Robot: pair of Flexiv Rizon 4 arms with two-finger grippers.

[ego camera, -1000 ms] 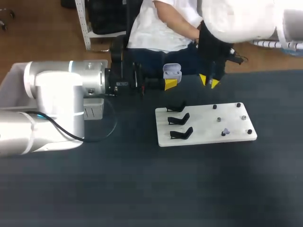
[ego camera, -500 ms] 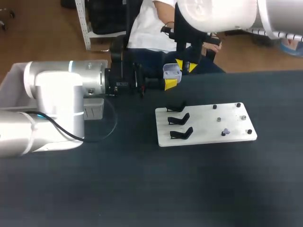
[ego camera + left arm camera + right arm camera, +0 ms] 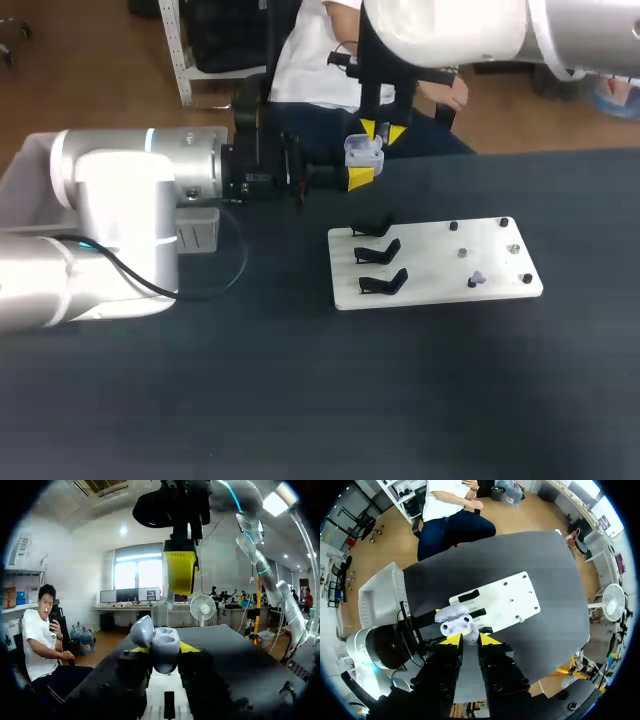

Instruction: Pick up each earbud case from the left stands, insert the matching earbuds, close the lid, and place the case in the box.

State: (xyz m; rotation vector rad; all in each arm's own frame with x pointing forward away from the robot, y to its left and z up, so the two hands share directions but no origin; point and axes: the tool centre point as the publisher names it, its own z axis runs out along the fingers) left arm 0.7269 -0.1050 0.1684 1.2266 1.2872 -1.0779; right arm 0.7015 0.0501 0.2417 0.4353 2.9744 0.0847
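My left gripper (image 3: 362, 172) holds a lavender earbud case (image 3: 363, 150) above the table's far edge, its lid standing open. In the left wrist view the case (image 3: 164, 641) sits clamped between my yellow tips (image 3: 161, 653). My right gripper (image 3: 382, 131) hangs just above the case, seen from below as a yellow block (image 3: 181, 575). In the right wrist view a small lavender earbud (image 3: 470, 633) is pinched between the right gripper's tips (image 3: 469, 640), directly over the open case (image 3: 452, 622). Another lavender earbud (image 3: 476, 279) rests on the white board (image 3: 430, 290).
The white board carries three empty black stands (image 3: 380, 255) on its left side and several small pegs (image 3: 505, 223) on its right. A white box (image 3: 20, 180) stands at the table's far left, behind my left arm.
My right arm has swung left from above the board's far edge to a spot right over the open case. The left arm and the case have stayed where they were.
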